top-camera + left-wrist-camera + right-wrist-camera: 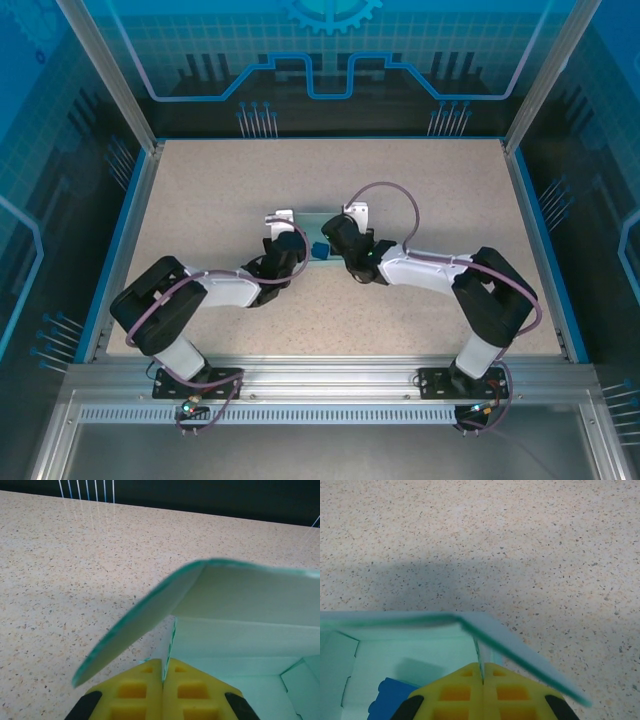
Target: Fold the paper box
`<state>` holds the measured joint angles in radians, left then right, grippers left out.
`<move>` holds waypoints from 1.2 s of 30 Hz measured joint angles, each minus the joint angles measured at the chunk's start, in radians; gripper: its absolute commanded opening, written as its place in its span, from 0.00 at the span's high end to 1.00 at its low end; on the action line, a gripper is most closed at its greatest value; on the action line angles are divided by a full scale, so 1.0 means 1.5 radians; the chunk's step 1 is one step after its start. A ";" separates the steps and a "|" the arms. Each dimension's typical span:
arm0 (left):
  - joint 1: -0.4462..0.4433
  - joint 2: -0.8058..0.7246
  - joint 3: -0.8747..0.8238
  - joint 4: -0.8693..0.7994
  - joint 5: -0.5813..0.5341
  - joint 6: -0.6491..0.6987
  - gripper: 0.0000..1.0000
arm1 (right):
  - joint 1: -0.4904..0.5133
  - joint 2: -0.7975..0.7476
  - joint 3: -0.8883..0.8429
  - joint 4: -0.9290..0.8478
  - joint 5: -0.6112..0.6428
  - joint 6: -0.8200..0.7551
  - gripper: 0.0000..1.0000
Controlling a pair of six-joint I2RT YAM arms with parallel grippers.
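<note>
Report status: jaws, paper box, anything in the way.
Left jaws shut on paper box wall. Right jaws shut on opposite wall. Box open, side flaps raised. Small blue piece inside box.

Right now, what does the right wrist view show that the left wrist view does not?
Right wrist view: a dark blue object lying inside the paper box. Left wrist view: a dark wall beyond the far edge of the table. Both: a gripper pinched shut on a thin card wall of the box, the right gripper in one, the left gripper in the other.
</note>
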<state>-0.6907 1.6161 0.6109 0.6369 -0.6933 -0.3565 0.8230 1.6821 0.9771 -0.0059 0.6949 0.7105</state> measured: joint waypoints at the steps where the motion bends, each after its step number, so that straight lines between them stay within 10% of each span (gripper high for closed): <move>1: -0.001 -0.001 -0.006 0.008 0.000 0.001 1.00 | 0.003 -0.003 -0.008 0.009 0.003 -0.001 1.00; 19: -0.020 -0.004 -0.084 0.110 -0.006 0.015 0.98 | 0.051 -0.011 -0.124 0.172 0.064 -0.013 1.00; 36: -0.026 -0.029 -0.126 0.089 -0.001 0.002 0.72 | 0.075 -0.010 -0.142 0.172 0.086 -0.013 1.00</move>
<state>-0.7303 1.5726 0.4225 0.7708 -0.6941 -0.3534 0.9360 1.6672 0.7643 0.2523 0.8238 0.6914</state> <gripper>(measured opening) 0.247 0.053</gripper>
